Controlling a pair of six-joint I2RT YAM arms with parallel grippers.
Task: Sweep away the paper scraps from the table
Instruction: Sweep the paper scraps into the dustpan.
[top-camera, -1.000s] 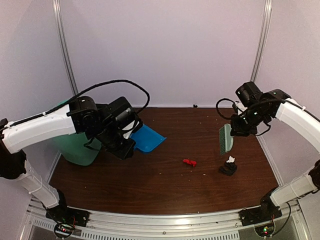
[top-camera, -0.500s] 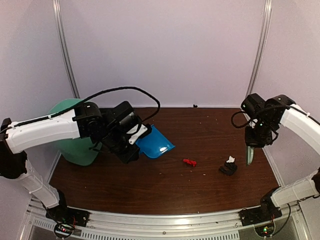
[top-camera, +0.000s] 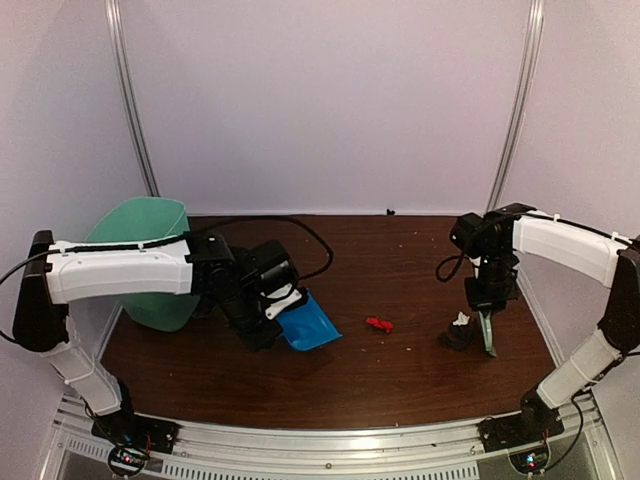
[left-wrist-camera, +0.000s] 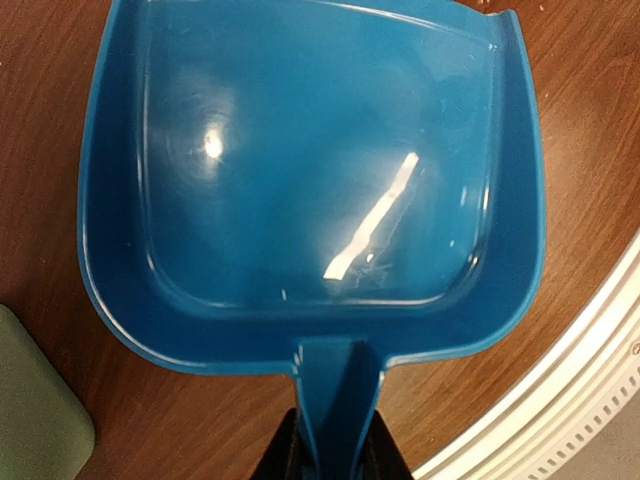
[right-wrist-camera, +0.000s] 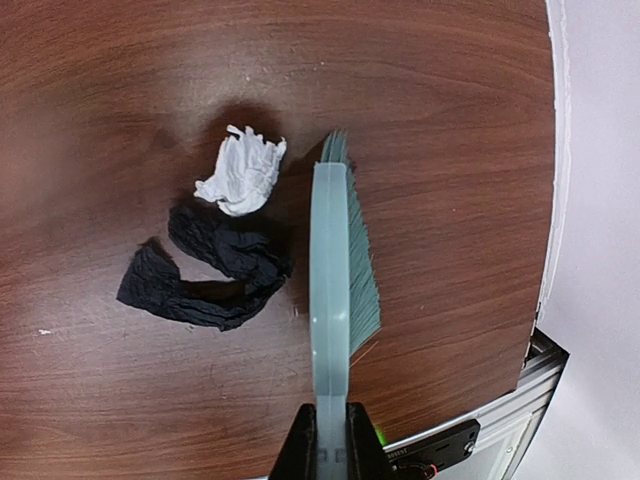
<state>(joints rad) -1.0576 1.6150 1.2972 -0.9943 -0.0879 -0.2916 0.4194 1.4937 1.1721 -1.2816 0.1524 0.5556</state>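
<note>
My left gripper (left-wrist-camera: 328, 462), mostly cut off at the bottom edge of its wrist view, is clamped on the handle of the blue dustpan (left-wrist-camera: 310, 180). I cannot tell whether the pan touches the table (top-camera: 330, 385). My right gripper (right-wrist-camera: 327, 440) is pinched tight on the pale green brush (right-wrist-camera: 330, 250), just right of a white scrap (right-wrist-camera: 242, 172) and a black scrap (right-wrist-camera: 205, 275). A red scrap (top-camera: 379, 324) lies mid-table.

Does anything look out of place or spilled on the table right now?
Only the litter: a red scrap lies in the middle of the table, and a white scrap and a black scrap lie together beside the brush near the right edge. The dustpan is empty. Nothing looks damaged.
</note>
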